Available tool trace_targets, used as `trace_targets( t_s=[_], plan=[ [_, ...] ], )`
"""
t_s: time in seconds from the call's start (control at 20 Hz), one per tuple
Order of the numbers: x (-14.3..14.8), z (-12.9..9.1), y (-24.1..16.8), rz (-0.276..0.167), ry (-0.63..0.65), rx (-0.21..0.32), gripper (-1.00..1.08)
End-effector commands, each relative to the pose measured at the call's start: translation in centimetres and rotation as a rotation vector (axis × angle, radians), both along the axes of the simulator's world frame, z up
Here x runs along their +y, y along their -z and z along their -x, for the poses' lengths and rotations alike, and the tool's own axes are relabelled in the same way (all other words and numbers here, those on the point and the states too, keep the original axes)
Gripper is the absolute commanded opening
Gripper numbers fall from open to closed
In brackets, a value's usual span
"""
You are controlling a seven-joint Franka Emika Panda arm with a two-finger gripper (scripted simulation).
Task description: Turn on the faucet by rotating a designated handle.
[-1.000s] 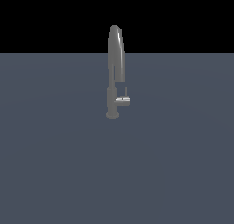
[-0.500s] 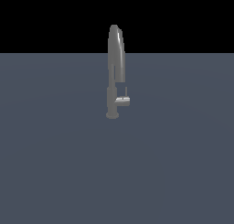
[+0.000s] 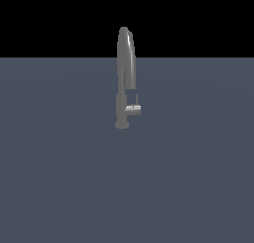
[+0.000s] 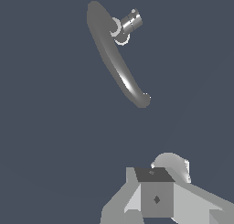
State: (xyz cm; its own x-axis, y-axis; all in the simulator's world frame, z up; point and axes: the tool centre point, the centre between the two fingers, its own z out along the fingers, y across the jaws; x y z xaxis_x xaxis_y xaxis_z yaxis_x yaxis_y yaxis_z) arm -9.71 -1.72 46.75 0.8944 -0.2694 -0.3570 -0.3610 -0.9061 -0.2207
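light: dim, even | glare: bright streak on faucet (image 3: 125,68) spout | shadows: faint | focus: sharp

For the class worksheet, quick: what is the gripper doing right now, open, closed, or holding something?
Gripper: cannot be told whether open or closed; its fingertips are not in view. It holds nothing visible and is well apart from the faucet and handle.

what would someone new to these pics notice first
The tall grey gooseneck faucet stands alone on a flat slate-blue surface in the exterior view, its arch rising into the black background. Low on its stem, the short handle juts toward the exterior view's right, a thin rod lever rising from its end. In the wrist view the faucet is seen from above, with the gripper well apart from it and touching nothing.
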Motion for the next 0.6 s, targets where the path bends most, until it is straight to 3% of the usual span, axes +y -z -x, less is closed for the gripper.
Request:
trace_targets(
  t_s=[0.0,0.55],
  plan=[
    [-0.1,-1.4,0.7,-0.031,0.029,0.035,-1.0],
    [-0.8,-7.3,4.7,-0.17,0.157,0.188,-1.0]
  ],
)
